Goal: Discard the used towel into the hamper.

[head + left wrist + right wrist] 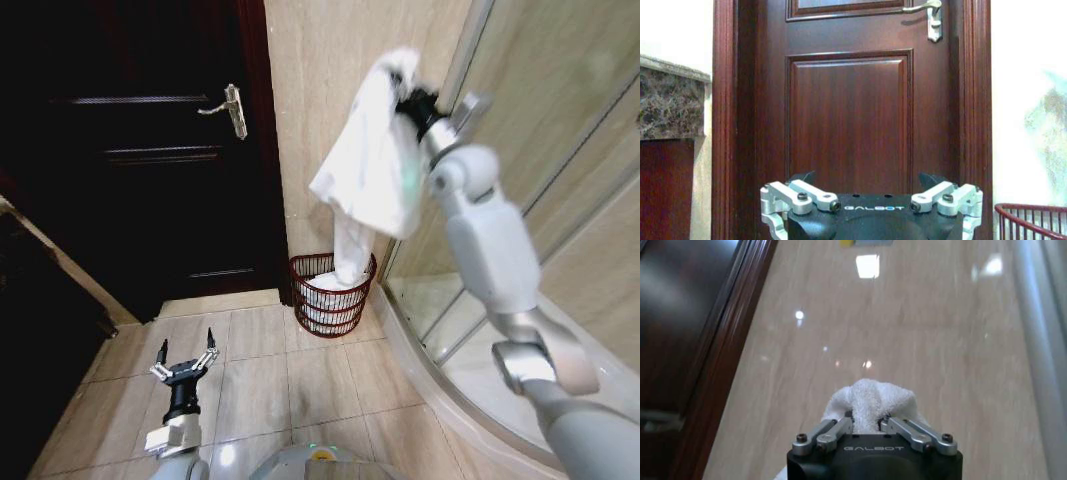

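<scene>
Nearest the robot, the left gripper point(185, 362) hangs low over the floor tiles point(320, 385), its fingers spread apart and empty; it faces the dark wooden door point(850, 120) and seems parked out of the way while the other arm works. Farther out and much higher, the right gripper point(867, 426) is raised against the beige wall point(330, 120), its fingers closed on a bunched fold of the white towel point(365, 165). Gripped by its top, the towel hangs down freely, its lower end trailing toward the basket below. The hamper point(333, 293) stands on the floor in the corner between the door frame and the glass shower screen point(560, 90), with white cloth already inside. The high hold likely lets the towel drop straight in when released.
</scene>
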